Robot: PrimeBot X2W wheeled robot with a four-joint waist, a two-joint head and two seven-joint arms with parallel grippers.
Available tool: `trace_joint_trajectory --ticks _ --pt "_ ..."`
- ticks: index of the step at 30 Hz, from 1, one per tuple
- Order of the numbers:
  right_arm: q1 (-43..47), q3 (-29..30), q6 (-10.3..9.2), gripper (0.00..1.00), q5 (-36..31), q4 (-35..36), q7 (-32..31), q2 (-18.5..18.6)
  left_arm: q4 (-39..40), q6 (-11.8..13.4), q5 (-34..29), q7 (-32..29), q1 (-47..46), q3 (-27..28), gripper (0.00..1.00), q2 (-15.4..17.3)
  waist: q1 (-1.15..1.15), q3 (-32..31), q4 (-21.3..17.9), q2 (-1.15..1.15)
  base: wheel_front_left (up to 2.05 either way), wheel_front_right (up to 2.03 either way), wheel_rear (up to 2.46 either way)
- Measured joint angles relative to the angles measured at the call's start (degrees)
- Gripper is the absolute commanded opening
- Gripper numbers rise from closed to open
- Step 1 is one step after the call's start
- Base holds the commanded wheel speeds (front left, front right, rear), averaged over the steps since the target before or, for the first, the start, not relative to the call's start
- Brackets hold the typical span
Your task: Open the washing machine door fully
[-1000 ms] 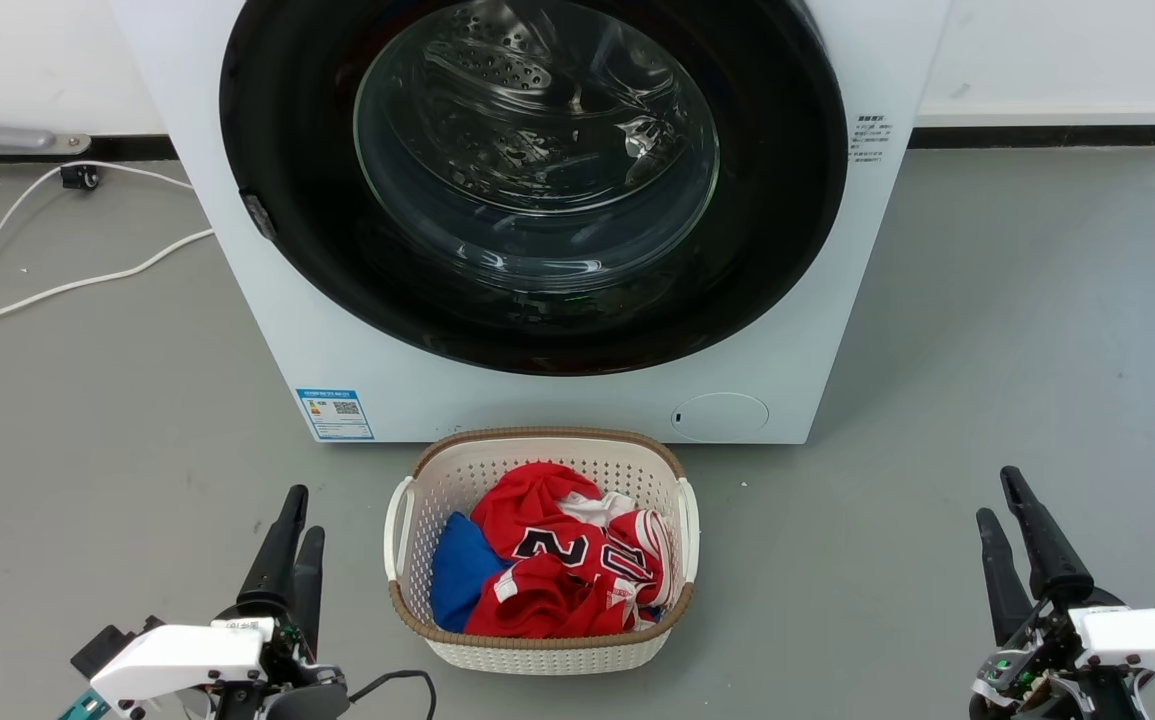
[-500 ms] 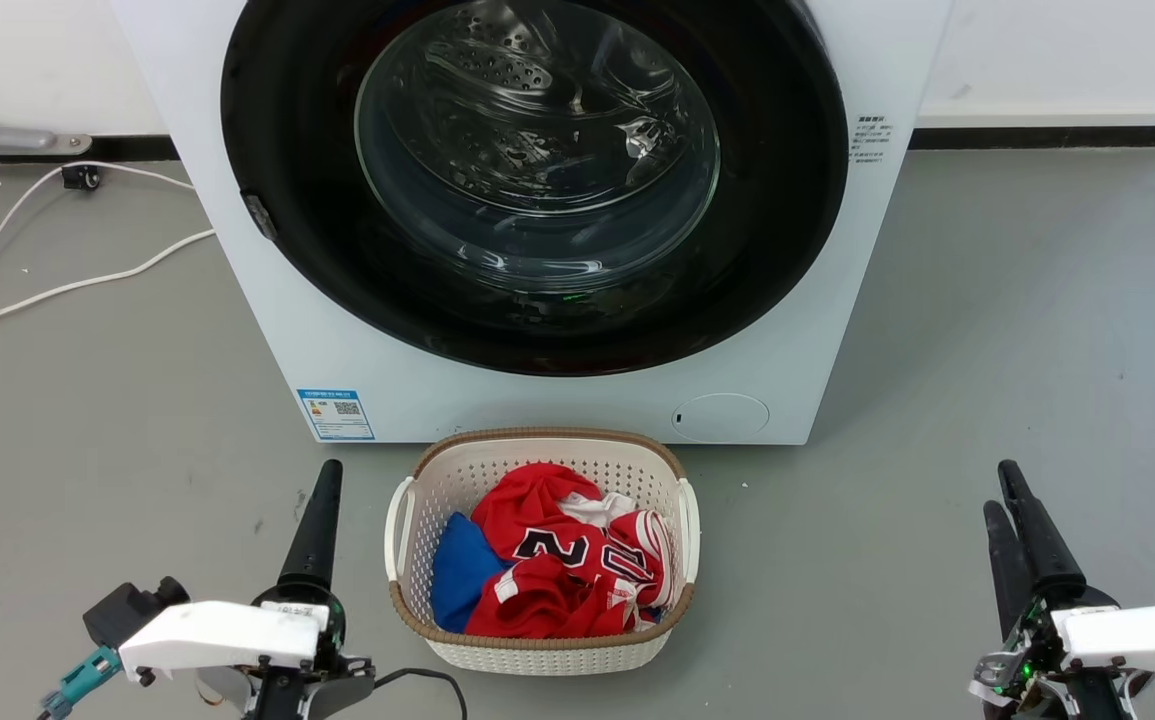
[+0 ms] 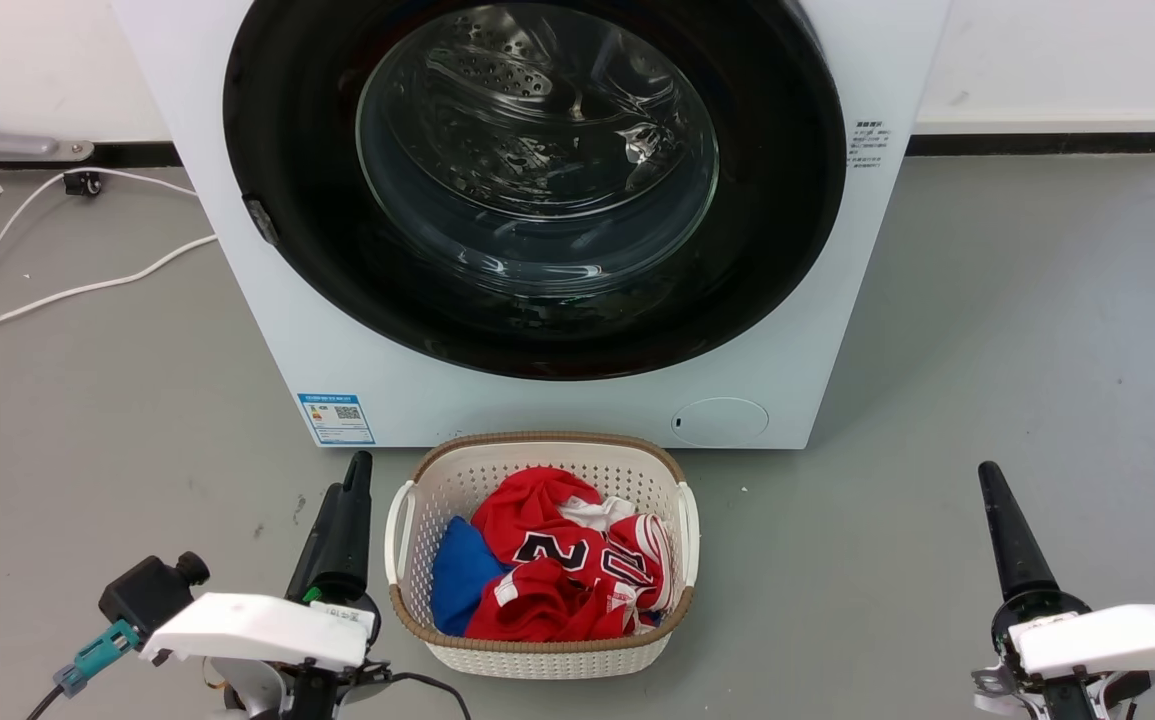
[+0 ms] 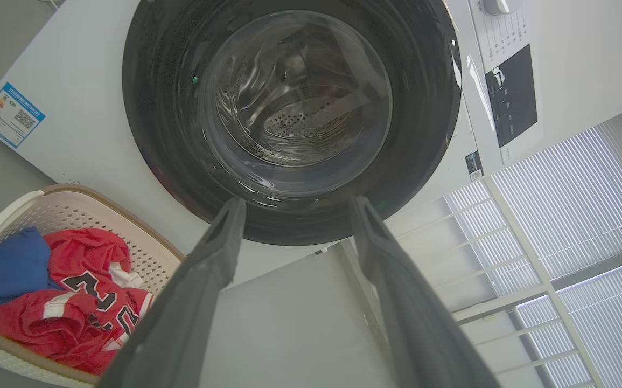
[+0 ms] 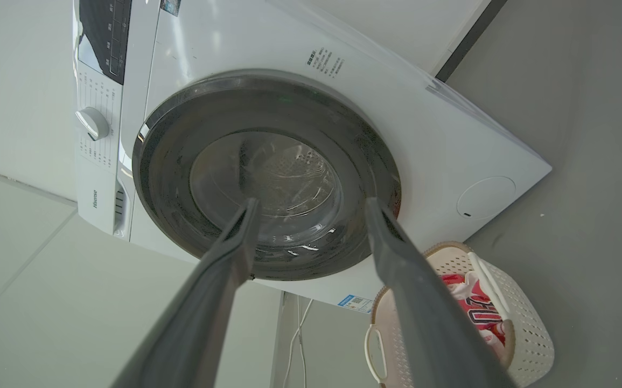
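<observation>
A: Whereabouts of the washing machine door (image 3: 537, 190)?

B: Far centre, closed flat against the front of the washing machine (image 3: 237, 330), with steel drum holes showing through the glass. On the door's left rim, a small grey catch (image 3: 259, 215).

A: Anything in the way?

B: A white laundry basket (image 3: 537, 660) on the floor (image 3: 987, 330), just before the machine's front and below the door, heaped with red clothes (image 3: 547, 560) and a blue cloth (image 3: 457, 575).

A: And the tools?

B: Left tool (image 4: 295, 202) near, just left of the basket's handle, fingers spread wide, gripping nothing, aimed at the door. Right tool (image 5: 311, 200) near, well right of the basket, likewise wide and bare, aimed at the door too.

A: Elsewhere?

B: Far left, a white cable (image 3: 67, 290) snaking across the floor. Low on the machine, a blue sticker (image 3: 336, 418) at left and a round flap (image 3: 720, 420) at right.
</observation>
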State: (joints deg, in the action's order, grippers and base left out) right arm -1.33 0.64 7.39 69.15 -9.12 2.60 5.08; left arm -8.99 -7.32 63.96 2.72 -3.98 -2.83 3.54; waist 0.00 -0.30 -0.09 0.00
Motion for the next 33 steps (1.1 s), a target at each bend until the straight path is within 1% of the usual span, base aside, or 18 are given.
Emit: trace_joint_trajectory --ticks 7,12,15,24,30,33 --pt "0.3 -1.5 0.0 1.0 -9.7 0.0 1.4 0.5 0.4 0.0 -7.6 1.3 0.2 -0.6 1.0 0.5 0.0 0.2 0.0 0.0 0.0 0.0 0.0" --pt "0.3 -1.8 0.0 1.0 -16.4 -0.1 1.9 0.8 0.8 0.0 -11.8 2.1 0.2 -0.8 1.0 0.5 0.0 0.3 0.1 0.0 0.0 0.0 0.0" --pt "0.3 -2.0 0.0 1.0 -20.2 0.0 2.4 0.9 0.8 0.0 -15.0 2.6 0.2 -1.5 1.0 1.0 0.01 0.3 0.1 0.0 0.0 0.0 0.0" --pt "0.3 -2.3 0.0 1.0 -32.6 1.6 2.5 1.3 0.7 0.0 -24.4 4.2 0.2 -1.9 1.0 1.7 0.01 0.3 0.0 0.0 0.0 0.0 0.0" --pt "0.5 -2.5 0.01 1.0 -38.8 3.2 2.6 1.1 0.7 0.0 -29.9 5.1 0.2 -1.9 1.0 1.8 0.01 0.3 0.0 0.0 0.0 0.0 0.0" --pt "0.6 -2.4 0.01 1.0 -40.6 3.8 2.6 0.9 0.8 0.0 -32.0 5.6 0.2 -1.9 1.0 1.9 0.01 0.4 0.0 0.0 0.0 0.0 0.0"
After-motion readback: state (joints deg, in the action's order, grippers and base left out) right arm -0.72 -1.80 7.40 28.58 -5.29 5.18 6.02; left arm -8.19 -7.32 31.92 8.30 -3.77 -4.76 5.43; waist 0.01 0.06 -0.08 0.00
